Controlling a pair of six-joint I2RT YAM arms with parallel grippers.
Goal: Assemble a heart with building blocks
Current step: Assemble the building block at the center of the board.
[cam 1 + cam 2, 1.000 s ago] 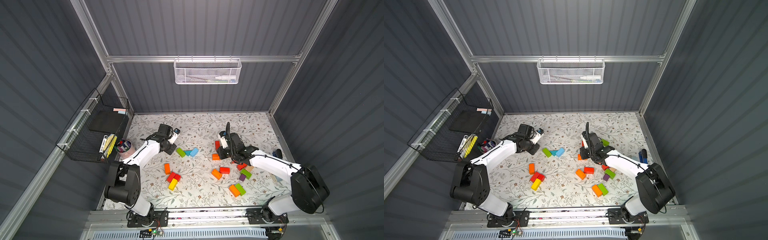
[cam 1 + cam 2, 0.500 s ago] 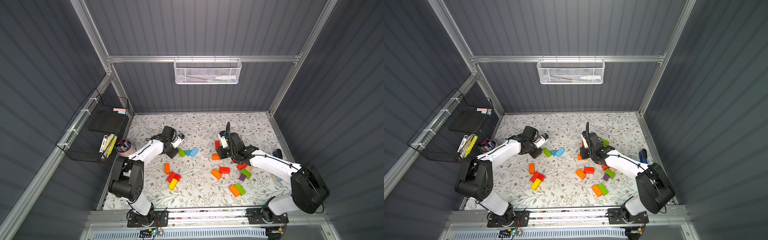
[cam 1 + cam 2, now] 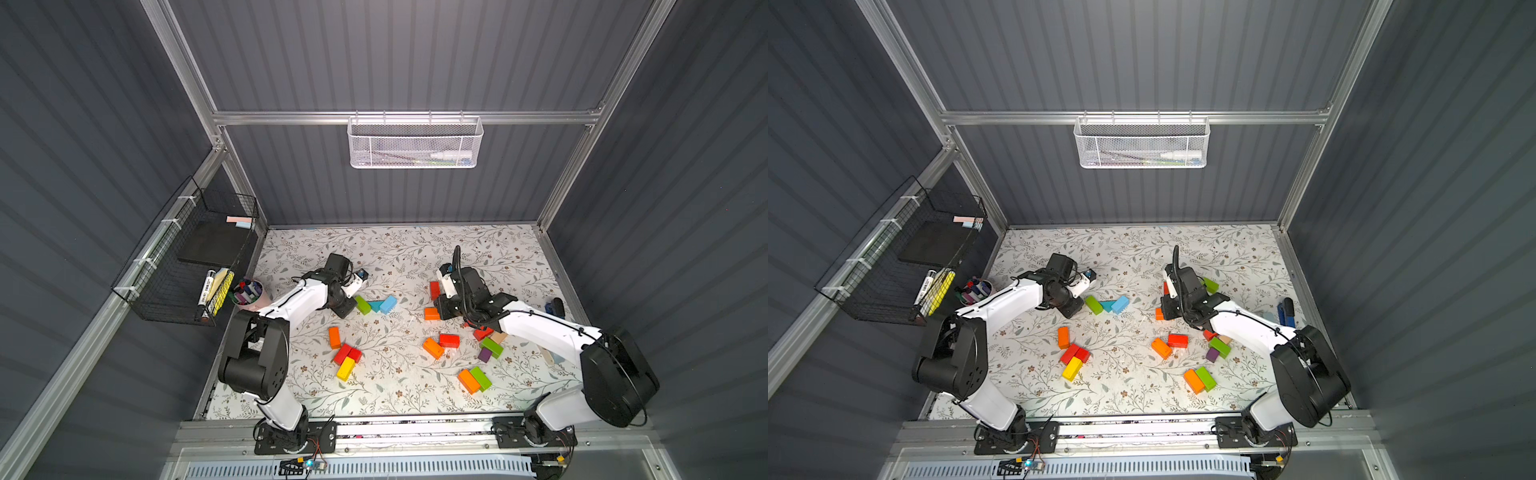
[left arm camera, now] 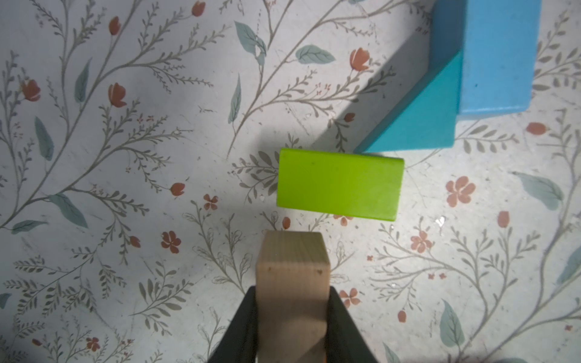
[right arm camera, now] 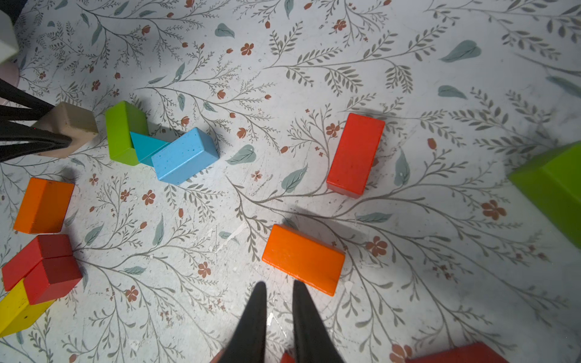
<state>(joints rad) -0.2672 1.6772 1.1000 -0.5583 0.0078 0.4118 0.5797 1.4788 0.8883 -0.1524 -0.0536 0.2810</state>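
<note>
Tan block is clamped in the left gripper, just beside the green brick and apart from it. Against the green brick's far side, the teal wedge and blue brick touch. I judge that a bare start, with no heart outline yet. The other blocks lie scattered, well apart from the green brick. Right gripper is narrowly parted and holds nothing.
</note>
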